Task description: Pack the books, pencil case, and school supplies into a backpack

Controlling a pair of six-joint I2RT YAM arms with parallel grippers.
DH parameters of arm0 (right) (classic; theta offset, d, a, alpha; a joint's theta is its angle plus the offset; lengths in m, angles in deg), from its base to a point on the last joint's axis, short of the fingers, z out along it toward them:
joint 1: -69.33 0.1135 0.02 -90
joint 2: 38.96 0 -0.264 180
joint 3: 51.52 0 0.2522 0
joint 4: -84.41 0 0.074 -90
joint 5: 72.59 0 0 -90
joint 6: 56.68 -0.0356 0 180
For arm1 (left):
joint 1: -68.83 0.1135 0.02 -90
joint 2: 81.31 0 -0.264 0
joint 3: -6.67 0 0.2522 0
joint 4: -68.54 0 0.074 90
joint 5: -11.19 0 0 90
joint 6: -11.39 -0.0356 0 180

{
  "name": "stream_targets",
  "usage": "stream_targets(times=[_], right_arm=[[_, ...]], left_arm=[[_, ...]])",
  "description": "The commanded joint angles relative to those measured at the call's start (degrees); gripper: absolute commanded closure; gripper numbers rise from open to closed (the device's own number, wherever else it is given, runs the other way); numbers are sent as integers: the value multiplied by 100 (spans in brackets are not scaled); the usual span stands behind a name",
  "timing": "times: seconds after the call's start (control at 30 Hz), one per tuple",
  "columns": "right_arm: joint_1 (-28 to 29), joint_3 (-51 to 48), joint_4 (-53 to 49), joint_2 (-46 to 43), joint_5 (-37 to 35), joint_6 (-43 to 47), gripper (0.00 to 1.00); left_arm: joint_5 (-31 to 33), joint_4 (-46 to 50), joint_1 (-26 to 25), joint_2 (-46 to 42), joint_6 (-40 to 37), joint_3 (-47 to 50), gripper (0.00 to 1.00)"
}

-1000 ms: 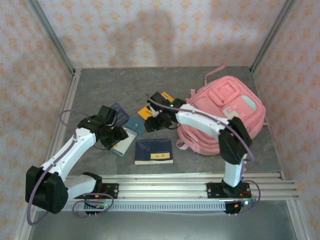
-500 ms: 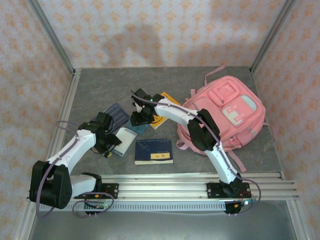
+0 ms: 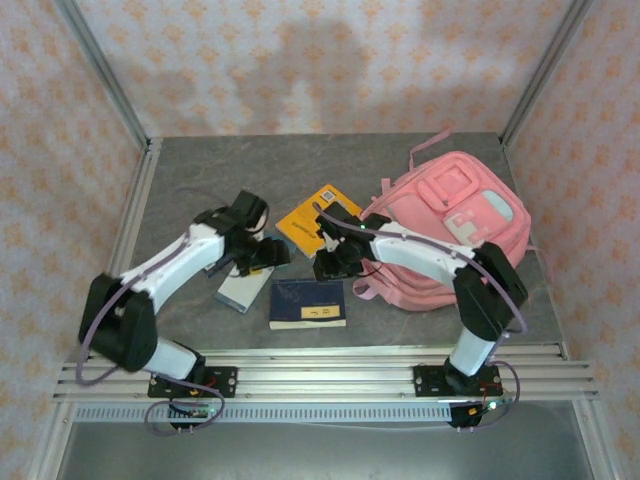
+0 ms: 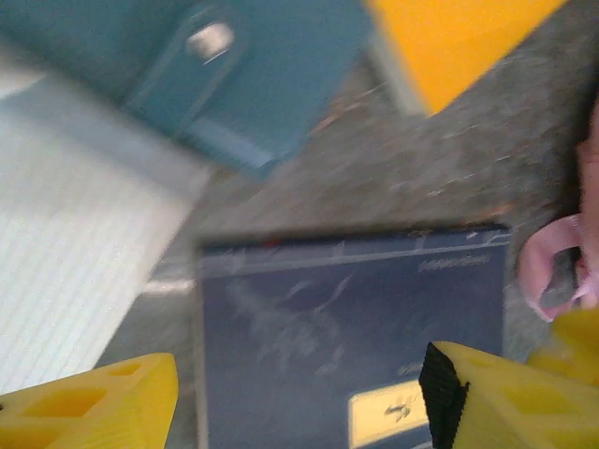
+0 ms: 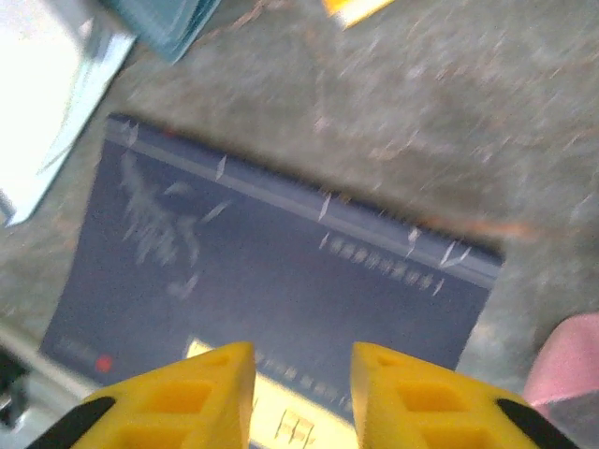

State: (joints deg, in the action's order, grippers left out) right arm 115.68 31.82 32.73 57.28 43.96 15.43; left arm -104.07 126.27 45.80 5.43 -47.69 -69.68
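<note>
At the far edge of the navy book (image 3: 307, 303), flat with the backpack (image 3: 470, 230) just to its right, the left gripper (image 4: 298, 388) hung wide open and the right gripper (image 5: 301, 374) nearly closed yet empty, likely readying a pickup.

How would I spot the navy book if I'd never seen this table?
Find the pink backpack on the right of the grey table. Left of it, closest to the near edge, lies the navy book. It alone has a pale yellow band on its near edge; the orange-yellow book lies farther back.
</note>
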Motion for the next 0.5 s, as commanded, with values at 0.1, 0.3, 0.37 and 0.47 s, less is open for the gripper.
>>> stream_targets(times=[0.1,0.3,0.37,0.47], right_arm=[[689,-946,484,-640,1087,328,86],[976,-1695,1216,-527,673,-96,97],[998,-1842,1367,-383,176,-267,98],[983,-1813,1317,-180,-793,-373,100]], left_arm=[[-301,111,-427,1477,-1118,-1208,28],[-352,83,-586,2172,-1123,-1493,29],[-278,124,-607,2242,-1124,-1472,29],[-110,209,-624,2425,-1132,-1406,29]])
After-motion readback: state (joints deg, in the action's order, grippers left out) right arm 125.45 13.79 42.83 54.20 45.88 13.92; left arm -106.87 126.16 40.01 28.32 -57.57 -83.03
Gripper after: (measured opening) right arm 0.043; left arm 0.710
